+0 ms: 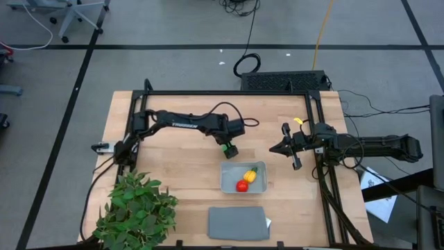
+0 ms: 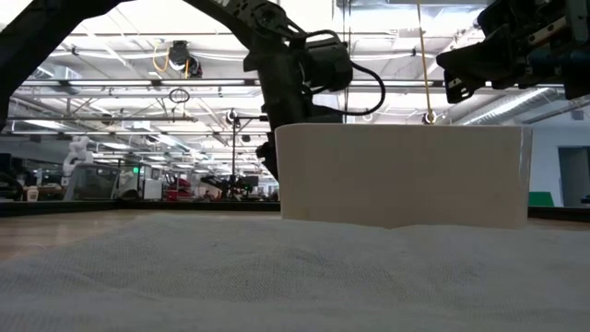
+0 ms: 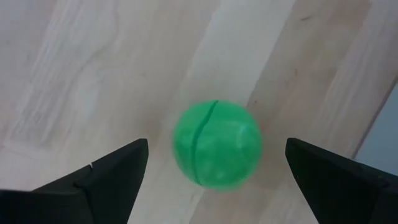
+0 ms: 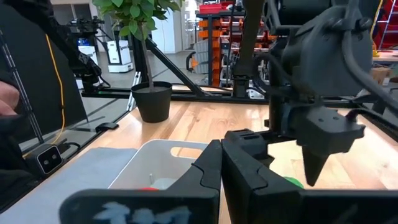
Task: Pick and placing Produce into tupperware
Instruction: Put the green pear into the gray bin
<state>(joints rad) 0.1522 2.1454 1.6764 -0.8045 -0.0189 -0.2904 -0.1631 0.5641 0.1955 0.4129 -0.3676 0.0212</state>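
Observation:
The round green produce (image 3: 216, 145) lies on the wooden table just beyond the tupperware's far edge. My left gripper (image 3: 216, 155) points down over it, open, with one finger on each side and a clear gap to both. In the high view this gripper (image 1: 229, 148) covers most of the green produce (image 1: 226, 146). The pale tupperware (image 1: 243, 169) holds the red round produce (image 1: 241, 186) and the yellow, green-tipped produce (image 1: 250, 175). My right gripper (image 1: 288, 147) hovers shut to the right of the tupperware and holds nothing.
A flat dark grey cloth (image 1: 238, 223) lies near the table's near edge, in front of the tupperware. A big leafy plant (image 1: 135, 208) stands in a black pot at the near left corner. Bare wood spreads across the table's middle and left.

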